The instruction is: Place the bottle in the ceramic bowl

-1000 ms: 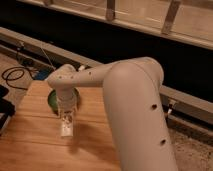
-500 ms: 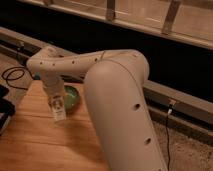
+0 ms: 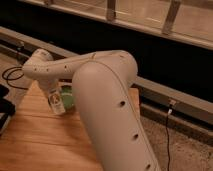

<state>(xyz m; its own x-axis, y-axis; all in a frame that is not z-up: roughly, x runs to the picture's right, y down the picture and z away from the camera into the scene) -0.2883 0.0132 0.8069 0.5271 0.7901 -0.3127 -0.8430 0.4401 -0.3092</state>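
Holding: my gripper [image 3: 54,95] is pinched on the bottle [image 3: 58,104], which hangs upright just left of the ceramic bowl [image 3: 68,98], over the wooden table [image 3: 40,135].
Bowl: only a green sliver shows, tucked behind the arm [image 3: 110,100]; I cannot tell whether the bottle overlaps its rim.
Handling: I judge the bottle light and stiff, with smooth plastic and a slick label, so it may slip or swing.
Grip point: I would keep hold high on the body, near the cap.
Bowl risk: glazed ceramic looks hard and chippable, so I favour a low, gentle release.
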